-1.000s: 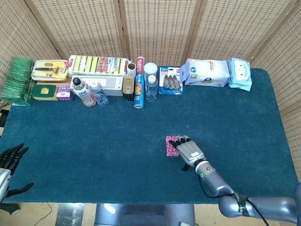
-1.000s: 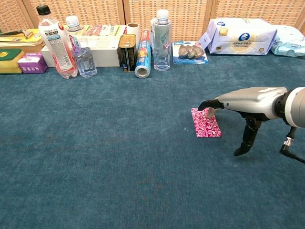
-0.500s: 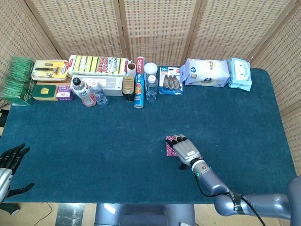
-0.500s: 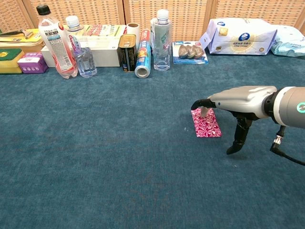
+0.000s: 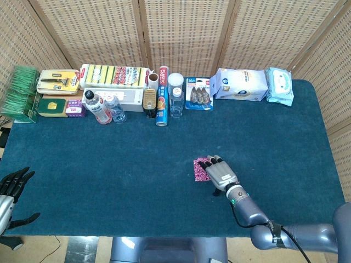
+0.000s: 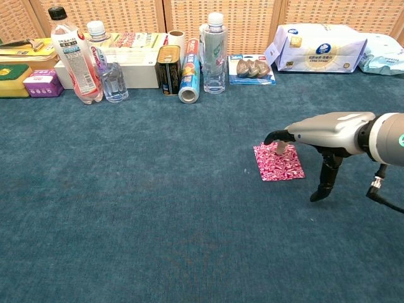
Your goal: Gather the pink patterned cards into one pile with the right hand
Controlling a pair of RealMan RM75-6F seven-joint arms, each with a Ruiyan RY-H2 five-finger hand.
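Since half a second ago your right hand has slid a bit toward the table's right side, and the pink patterned cards look wider in the chest view now, like the top one got dragged sideways off the one below, so the pile is fanned out instead of squared up. In the head view the same right hand lies flat over the right part of the pink patterned cards, with only their left strip peeking out. Your fingertips are pressing down on the far edge of the cards, fingers stretched out forward and close together, thumb hanging down toward the blue table cloth just right of the cards. It isn't gripping anything, just pushing on top. Can't tell how many cards are in that patch.

Your left hand is way off at the near left corner of the table, holding nothing, fingers spread apart.

Along the back edge you've got the usual lineup: the red-label drink bottle, a clear water bottle, a foil roll lying on its side, a blister pack, the white wet wipes pack and a sponge multipack. All of it well apart from the cards.
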